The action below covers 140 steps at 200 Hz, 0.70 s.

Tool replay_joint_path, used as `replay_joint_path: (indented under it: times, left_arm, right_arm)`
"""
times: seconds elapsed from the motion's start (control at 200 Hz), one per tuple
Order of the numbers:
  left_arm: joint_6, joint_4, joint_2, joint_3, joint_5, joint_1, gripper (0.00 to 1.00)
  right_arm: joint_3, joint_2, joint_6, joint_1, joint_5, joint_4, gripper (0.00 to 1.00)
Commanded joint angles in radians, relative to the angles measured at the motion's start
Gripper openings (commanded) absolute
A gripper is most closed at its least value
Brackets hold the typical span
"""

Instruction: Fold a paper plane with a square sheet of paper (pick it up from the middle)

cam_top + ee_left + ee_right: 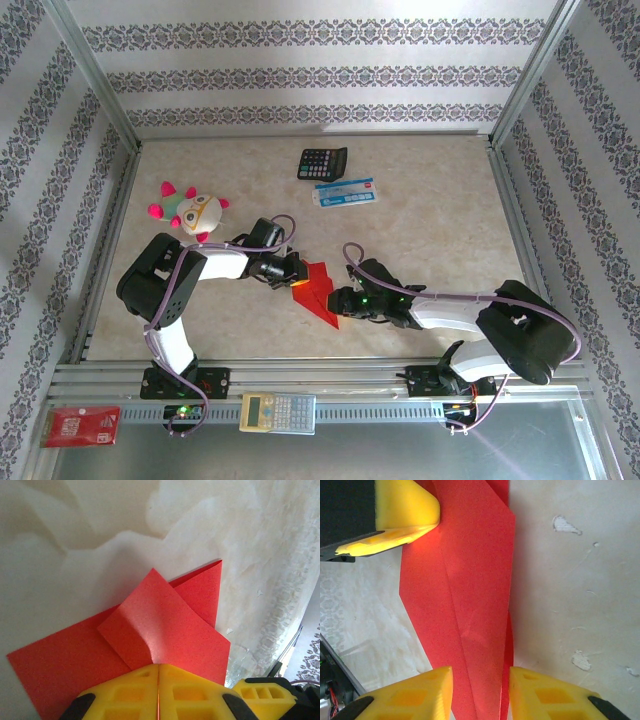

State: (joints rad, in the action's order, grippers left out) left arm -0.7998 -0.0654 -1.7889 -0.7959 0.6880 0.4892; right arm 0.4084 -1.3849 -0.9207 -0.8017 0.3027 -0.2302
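The square sheet of paper (318, 290) is bright red and lies mid-table, creased into a pointed, dart-like shape with its tip toward the near edge. My left gripper (293, 275) comes in from the left. In the left wrist view it (160, 666) is shut on a raised flap of the paper (165, 625), a thin red line showing between the yellow pads. My right gripper (340, 300) is at the narrow end. In the right wrist view its jaws (481, 672) stand apart with the layered paper (470, 590) running between them. The left finger (405, 510) shows at the top.
A black calculator (322, 162) and a blue-and-white packet (345, 193) lie at the back. A plush toy (192, 210) sits back left beside the left arm. On the front rail are a red printed packet (82, 425) and a pale calculator (278, 411).
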Motion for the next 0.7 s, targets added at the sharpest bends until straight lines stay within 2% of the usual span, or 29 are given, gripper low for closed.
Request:
replay_joint_path:
  times: [0.0,0.39,0.694]
  left_arm:
    - [0.014,0.017,-0.009,0.022,-0.027,-0.005,0.10]
    - [0.010,0.025,0.000,0.009,-0.030,-0.004,0.10]
    - [0.027,0.091,0.020,-0.067,-0.036,-0.004,0.11]
  right_arm:
    - [-0.015,-0.016,-0.015,-0.010,-0.005,-0.026,0.35]
    - [-0.043,-0.037,-0.050,-0.016,0.009,-0.121,0.23]
    - [-0.040,-0.027,-0.040,-0.010,0.006,-0.132,0.06]
